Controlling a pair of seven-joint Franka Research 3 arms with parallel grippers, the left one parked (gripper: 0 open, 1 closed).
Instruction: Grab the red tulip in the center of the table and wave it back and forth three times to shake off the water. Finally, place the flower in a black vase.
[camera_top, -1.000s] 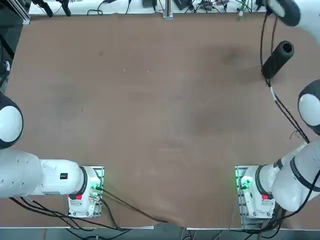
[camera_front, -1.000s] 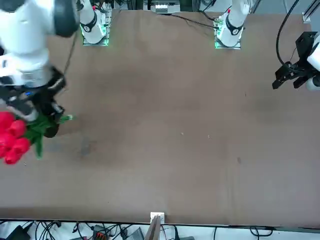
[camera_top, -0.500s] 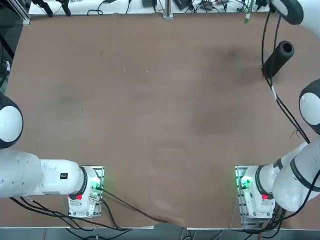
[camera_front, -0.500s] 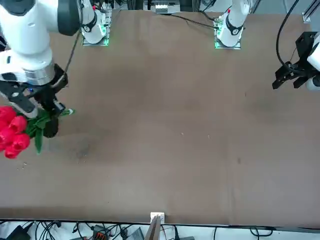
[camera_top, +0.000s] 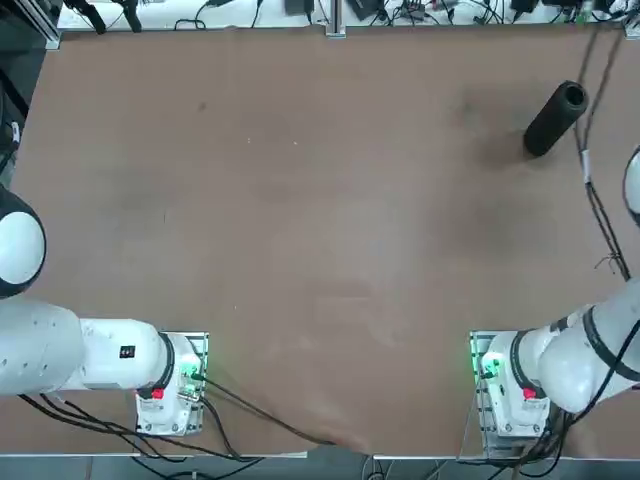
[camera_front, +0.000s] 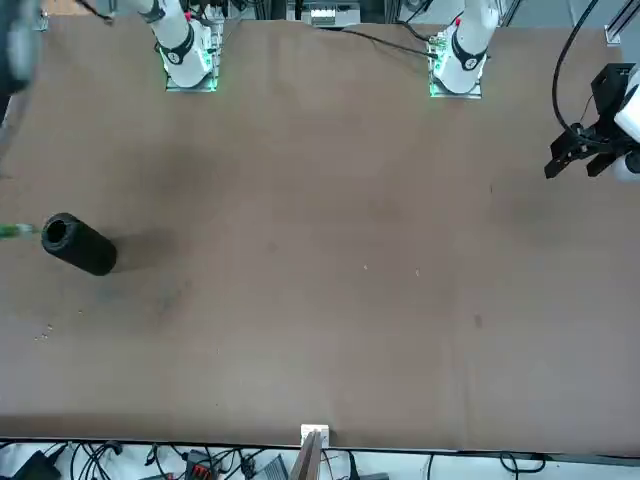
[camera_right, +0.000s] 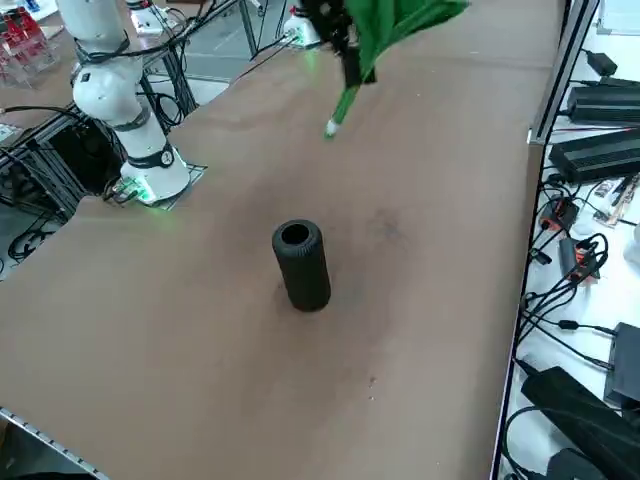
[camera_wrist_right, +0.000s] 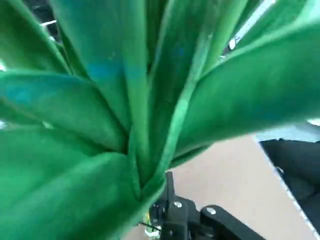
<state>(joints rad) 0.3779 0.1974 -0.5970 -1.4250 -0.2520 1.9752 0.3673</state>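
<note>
Top view – table: a wide brown top is seen from above, with the arm bases along its near edge.
Top view – black vase: it stands upright near the far right corner, its round mouth turned upward.
Top view – right arm: only the base, a white link at the right border and its hanging cables are shown; the right gripper and the red tulip are outside this picture.
Front view – vase: the vase is seen standing upright near the left edge of the picture, mouth upward; a thin green stem tip is seen just beside the mouth, at the border.
Right side view – right gripper: it is held up in the air above the table, well apart from the vase, and is pressed together on the stalk of the bunch.
Right side view – red tulip: green leaves are spread at the top edge and the bound stalk slants down out of the gripper, its end clear of the table; the red blooms are cut off by the frame.
Right side view – vase: it is seen standing alone on bare table, mouth facing upward.
Right wrist view – tulip: the picture is filled by broad green leaves meeting at the stalk, directly above the black fingers, which are pinched together on it.
</note>
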